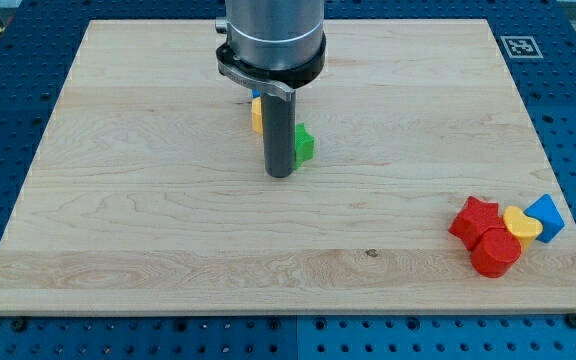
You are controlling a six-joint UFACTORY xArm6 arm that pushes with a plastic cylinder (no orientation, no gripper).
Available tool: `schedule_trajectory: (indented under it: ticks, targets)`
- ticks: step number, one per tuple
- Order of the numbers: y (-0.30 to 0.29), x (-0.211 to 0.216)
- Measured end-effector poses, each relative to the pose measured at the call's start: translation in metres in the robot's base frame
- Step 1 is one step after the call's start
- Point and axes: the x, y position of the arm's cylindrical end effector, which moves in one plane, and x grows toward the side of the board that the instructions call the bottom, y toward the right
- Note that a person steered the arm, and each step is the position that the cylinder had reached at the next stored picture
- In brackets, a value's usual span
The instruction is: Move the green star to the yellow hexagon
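The green star (304, 145) lies near the board's upper middle, mostly hidden behind my rod; only its right part shows. The yellow hexagon (256, 116) sits just up and left of it, partly hidden by the rod and the arm's body, close to the star. A sliver of a blue block (255, 95) shows above the yellow one. My tip (280, 175) rests on the board just below and left of the green star, right beside it.
A cluster sits at the lower right of the wooden board (118, 200): a red star (474, 219), a red cylinder (495, 252), a yellow heart (522, 224) and a blue block (546, 216). A tag marker (520, 46) is at the top right corner.
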Motion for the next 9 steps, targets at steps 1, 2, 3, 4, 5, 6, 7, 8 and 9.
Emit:
schedule_trajectory:
  ticks: [1, 2, 3, 4, 5, 6, 7, 8, 9]
  targets:
    - [0.007, 0.006]
    - [0.026, 0.006]
    - [0.043, 0.006]
    - [0.05, 0.006]
    - [0.051, 0.004]
    - [0.049, -0.011]
    - [0.039, -0.02]
    - [0.023, -0.021]
    - [0.016, -0.021]
